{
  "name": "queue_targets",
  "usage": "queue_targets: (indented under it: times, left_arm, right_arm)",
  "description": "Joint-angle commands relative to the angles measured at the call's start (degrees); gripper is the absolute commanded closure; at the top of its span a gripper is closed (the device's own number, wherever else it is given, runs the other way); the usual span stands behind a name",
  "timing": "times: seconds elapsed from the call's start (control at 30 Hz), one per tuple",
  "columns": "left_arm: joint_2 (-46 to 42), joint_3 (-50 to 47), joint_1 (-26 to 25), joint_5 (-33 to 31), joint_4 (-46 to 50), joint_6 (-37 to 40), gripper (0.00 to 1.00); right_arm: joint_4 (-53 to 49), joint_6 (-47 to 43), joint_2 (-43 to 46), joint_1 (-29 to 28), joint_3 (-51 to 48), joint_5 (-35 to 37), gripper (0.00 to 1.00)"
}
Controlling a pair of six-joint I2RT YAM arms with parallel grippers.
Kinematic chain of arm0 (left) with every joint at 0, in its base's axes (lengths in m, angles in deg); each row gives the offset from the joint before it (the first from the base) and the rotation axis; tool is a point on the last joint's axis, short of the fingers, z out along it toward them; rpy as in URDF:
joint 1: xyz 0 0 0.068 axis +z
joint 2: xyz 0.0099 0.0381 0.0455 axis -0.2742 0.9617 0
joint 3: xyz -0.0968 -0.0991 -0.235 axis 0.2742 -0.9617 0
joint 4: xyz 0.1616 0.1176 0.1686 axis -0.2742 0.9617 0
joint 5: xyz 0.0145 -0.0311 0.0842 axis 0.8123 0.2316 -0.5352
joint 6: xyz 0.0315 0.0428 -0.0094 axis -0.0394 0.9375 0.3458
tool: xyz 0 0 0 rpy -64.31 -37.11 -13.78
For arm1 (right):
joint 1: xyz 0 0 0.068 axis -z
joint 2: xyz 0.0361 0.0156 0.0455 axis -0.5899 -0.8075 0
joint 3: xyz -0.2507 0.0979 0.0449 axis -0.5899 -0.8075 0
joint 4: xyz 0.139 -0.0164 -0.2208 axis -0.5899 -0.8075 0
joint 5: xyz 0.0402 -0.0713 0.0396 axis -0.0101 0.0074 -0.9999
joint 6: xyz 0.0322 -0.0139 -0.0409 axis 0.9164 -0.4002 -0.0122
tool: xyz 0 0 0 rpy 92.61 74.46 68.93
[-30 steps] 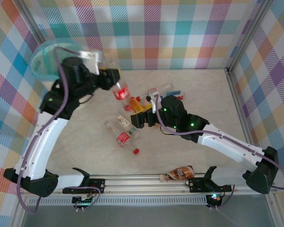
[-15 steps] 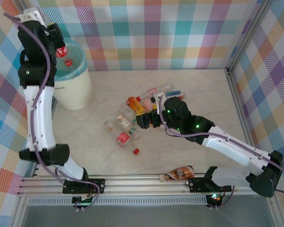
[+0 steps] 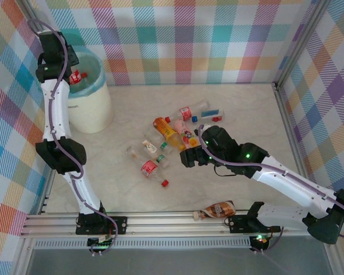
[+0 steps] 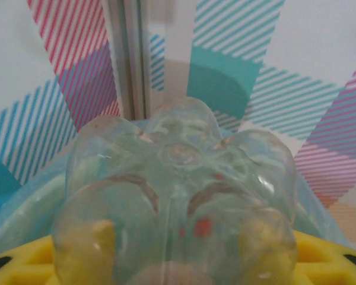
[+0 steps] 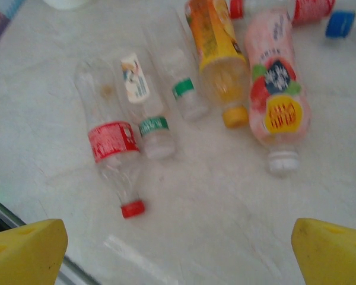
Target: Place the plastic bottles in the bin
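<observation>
1. Right jaws: spread wide, with the two yellow fingertips (image 5: pixel 26 249) far apart and nothing between them.
2. Hang well above the middle of the counter (image 3: pixel 120 183), on the near side of the loose bottles, touching none of them.
3. Left jaws: raised over the bin (image 3: pixel 92 112) at the far left corner of the counter, with a clear bottle (image 4: pixel 178 190) between them, its lobed base toward the wrist camera.
4. Cannot tell whether clamped on that bottle or slack around it, with the yellow pads (image 4: pixel 329 261) seen only low at its sides and dimly through the plastic.
5. Bin: cream-white and upright, with a light teal liner (image 3: pixel 97 77) folded over the rim. From above, that bottle's red label just over the open mouth.
6. Middle of the counter, lying flat and close together: an orange bottle (image 5: pixel 216 47) with a yellow cap, just beside a pink bottle (image 5: pixel 277 101) with a white cap.
7. Toward the left edge from these: two clear bottles with green bands (image 5: pixel 154 124), then a red-labelled bottle (image 5: pixel 111 142) with a red cap (image 5: pixel 132 208).
8. Toward the far edge from the cluster: another clear bottle with a red label (image 3: pixel 189 110), and near it a blue cap (image 5: pixel 340 24).
9. Near edge: a brown-labelled bottle (image 3: pixel 219 209) lying alone by the rail, well apart from the rest.
</observation>
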Motion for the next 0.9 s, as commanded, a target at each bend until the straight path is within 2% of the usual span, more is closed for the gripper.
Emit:
queue_targets:
  times: [0.0, 0.2, 0.53, 0.7, 0.87]
  left_arm:
    - [0.12, 2.75, 0.97, 1.52, 0.23, -0.44, 0.36]
    - [-0.31, 3.33, 1.1, 3.48, 0.06, -1.08, 0.26]
    - [-6.88, 3.91, 0.24, 9.37, 2.8, -3.89, 0.26]
    - [-13.59, 0.09, -7.01, 10.35, 4.35, -0.28, 0.27]
    - [-20.3, -5.61, -20.96, 8.39, 7.9, 7.91, 0.28]
  right_arm:
    - [-6.84, 2.78, 1.34, -0.07, -0.71, 1.96, 0.03]
    - [-6.38, 1.77, 1.27, -0.07, 0.68, 3.93, 0.03]
    - [-8.06, -0.94, -0.49, 1.33, 5.25, 6.51, 0.04]
    - [-14.0, -0.85, -1.9, 5.36, 8.33, 5.23, 0.06]
    - [-25.32, 2.75, -1.11, 9.16, 8.76, 1.69, 0.08]
